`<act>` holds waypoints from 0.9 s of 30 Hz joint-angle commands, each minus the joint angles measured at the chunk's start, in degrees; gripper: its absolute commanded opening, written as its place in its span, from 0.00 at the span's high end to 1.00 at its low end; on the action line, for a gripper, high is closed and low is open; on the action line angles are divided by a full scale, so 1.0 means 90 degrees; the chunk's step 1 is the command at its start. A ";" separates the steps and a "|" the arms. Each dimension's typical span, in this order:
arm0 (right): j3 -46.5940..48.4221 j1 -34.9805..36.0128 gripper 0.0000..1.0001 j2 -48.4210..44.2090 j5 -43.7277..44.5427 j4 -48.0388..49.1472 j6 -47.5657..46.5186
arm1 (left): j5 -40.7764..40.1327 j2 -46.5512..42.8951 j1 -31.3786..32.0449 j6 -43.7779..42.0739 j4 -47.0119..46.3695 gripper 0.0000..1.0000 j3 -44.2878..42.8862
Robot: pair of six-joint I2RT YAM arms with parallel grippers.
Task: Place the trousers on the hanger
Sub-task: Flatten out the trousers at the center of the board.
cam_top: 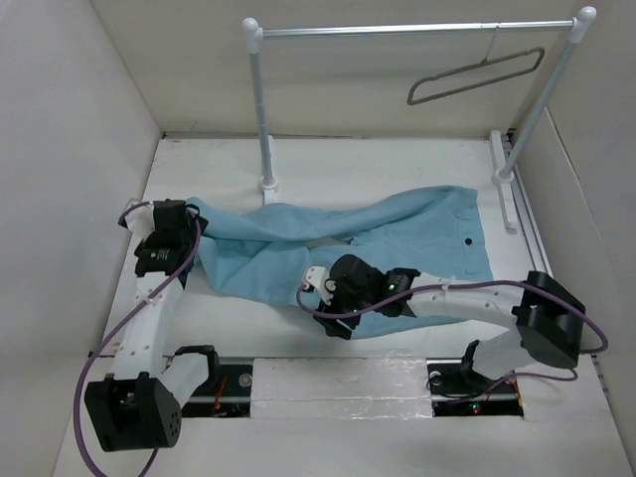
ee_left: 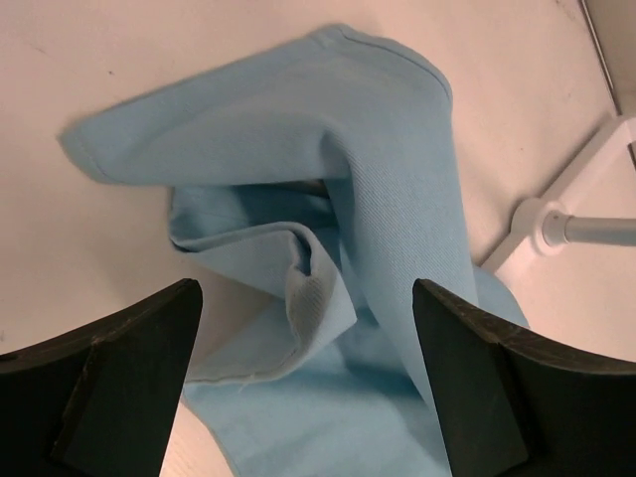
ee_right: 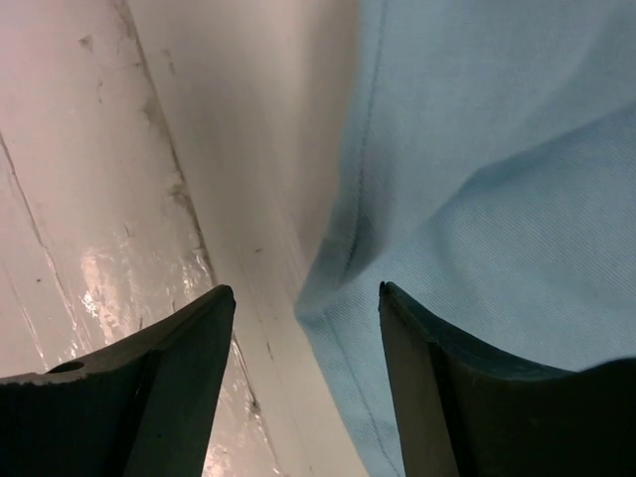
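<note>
The light blue trousers (cam_top: 397, 238) lie spread across the table, waistband at the right and legs reaching left. The grey wire hanger (cam_top: 477, 78) hangs from the rack's bar at the back right. My left gripper (cam_top: 187, 227) is open over the leg ends at the left. In the left wrist view the gripper (ee_left: 306, 298) has the folded, rumpled cuffs (ee_left: 318, 278) between its spread fingers. My right gripper (cam_top: 333, 306) is open at the trousers' near edge. In the right wrist view the gripper (ee_right: 306, 293) straddles the hemmed edge (ee_right: 343, 298), and its right finger (ee_right: 437, 388) is over cloth.
A rack with white posts (cam_top: 260, 109) and a silver bar (cam_top: 417, 30) stands at the back. Its left foot shows in the left wrist view (ee_left: 542, 224). White walls close in the table (cam_top: 229, 328) on both sides. A shiny taped strip (ee_right: 89, 268) runs along the near edge.
</note>
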State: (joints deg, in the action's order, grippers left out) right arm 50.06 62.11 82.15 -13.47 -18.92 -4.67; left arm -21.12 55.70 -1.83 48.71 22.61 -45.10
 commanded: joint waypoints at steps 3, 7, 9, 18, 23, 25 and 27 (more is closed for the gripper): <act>0.0355 0.0179 0.34 0.0208 0.0539 0.0042 -0.0028 | -0.0185 0.0489 -0.0012 -0.0314 -0.0383 0.19 -0.0467; 0.0074 0.0179 0.36 0.0062 0.0890 0.0003 0.0088 | 0.0198 0.1123 -0.0012 -0.0383 -0.0539 0.42 -0.0419; 0.0014 0.0179 0.36 0.0062 0.0959 -0.0007 0.0098 | 0.0170 0.1222 -0.0012 -0.0363 -0.0472 0.67 -0.0447; -0.0660 -0.0104 0.60 0.0335 0.0746 0.0422 0.0050 | -0.1381 0.0220 -0.0012 -0.0120 0.1177 1.00 -0.0720; -0.1079 -0.0035 0.90 -0.0288 0.0151 0.0073 -0.0174 | -0.2572 -0.0768 -0.0012 0.0348 0.2486 1.00 -0.1140; -0.1361 0.0023 0.97 -0.0823 -0.0151 -0.0163 -0.0233 | -0.2818 -0.1207 -0.0012 0.0603 0.3254 1.00 -0.1219; -0.1587 0.0023 1.00 -0.1196 -0.0542 -0.0300 -0.0156 | -0.3161 -0.1664 -0.0012 0.1316 0.3688 1.00 -0.1365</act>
State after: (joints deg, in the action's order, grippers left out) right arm 37.71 61.58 76.31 -12.01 -19.35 -5.54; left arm -40.05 44.97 -1.85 52.29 44.53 -54.68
